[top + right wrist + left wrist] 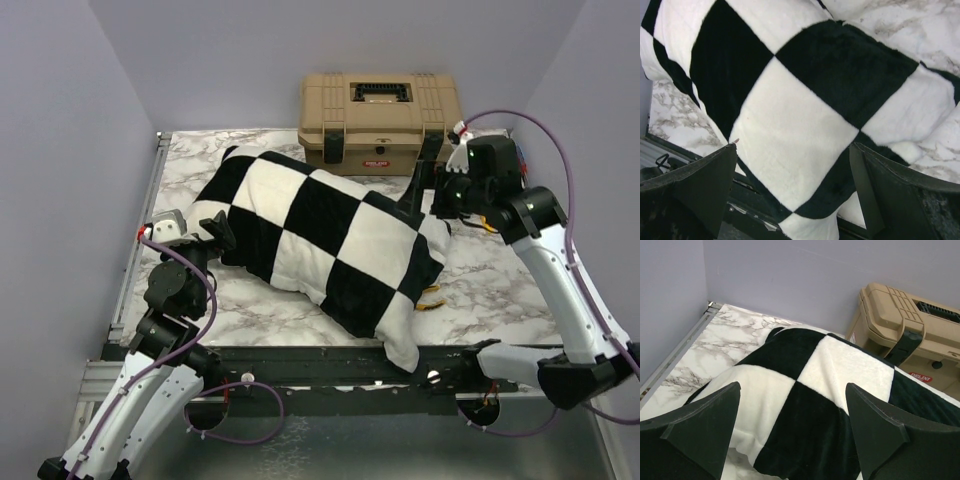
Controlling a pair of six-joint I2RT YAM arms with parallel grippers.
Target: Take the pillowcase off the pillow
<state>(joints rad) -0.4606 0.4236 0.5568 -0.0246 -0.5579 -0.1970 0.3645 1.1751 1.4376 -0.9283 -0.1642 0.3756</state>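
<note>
On the marble table point(500, 300) we count one checkered pillowcase point(320, 235) (plumply filled) and one tan toolbox point(380, 120). We see two grippers, the left gripper point(792, 386) and the right gripper point(793, 146), both spread wide and gripping nothing.

Bare counter point(500, 300) lies open at four o'clock of the pillowcase point(320, 240). The tan toolbox point(380, 122) crowds its one o'clock edge.

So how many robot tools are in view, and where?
2. The left tool is at the left end of the pillowcase; the right tool is above its right end, by the tan toolbox.
</note>
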